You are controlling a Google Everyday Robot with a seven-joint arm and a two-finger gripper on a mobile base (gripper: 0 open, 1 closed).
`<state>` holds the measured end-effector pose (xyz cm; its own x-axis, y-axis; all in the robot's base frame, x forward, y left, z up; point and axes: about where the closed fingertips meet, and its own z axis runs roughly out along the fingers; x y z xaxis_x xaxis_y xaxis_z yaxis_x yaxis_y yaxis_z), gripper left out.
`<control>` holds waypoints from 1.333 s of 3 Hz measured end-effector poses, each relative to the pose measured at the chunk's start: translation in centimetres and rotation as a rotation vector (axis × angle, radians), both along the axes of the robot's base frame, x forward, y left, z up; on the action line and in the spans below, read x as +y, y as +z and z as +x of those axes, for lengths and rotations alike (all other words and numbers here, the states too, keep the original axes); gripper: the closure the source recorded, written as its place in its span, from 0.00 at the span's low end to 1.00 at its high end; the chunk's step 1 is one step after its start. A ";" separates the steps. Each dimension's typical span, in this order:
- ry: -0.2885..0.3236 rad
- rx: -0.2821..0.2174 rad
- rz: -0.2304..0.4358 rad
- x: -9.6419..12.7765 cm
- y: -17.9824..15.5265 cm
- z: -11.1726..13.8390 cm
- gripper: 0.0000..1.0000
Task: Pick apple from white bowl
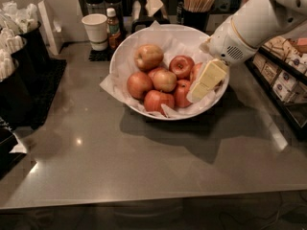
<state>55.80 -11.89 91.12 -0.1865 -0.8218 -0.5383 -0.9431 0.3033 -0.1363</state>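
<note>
Paper cup [94,30] & small bottle [112,28] stand just behind the white bowl [116,61], on its L side. The apple [139,84] lies in the bowl's L part on the paper lining, touching other apples to its R, w/ nothing holding it. Gripper [204,83] hangs tilted down inside the bowl's R edge, right by a deep-red apple [194,71]. Clenched or released: released.
</note>
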 end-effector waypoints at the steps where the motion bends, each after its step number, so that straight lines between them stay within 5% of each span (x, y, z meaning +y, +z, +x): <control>1: 0.013 0.003 -0.002 0.5 -0.2 0.0 0.05; 4: 0.004 0.041 -0.052 0.2 -2.3 0.2 0.14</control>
<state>55.97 -11.67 88.79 -0.2042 -0.8493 -0.4869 -0.9493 0.2932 -0.1133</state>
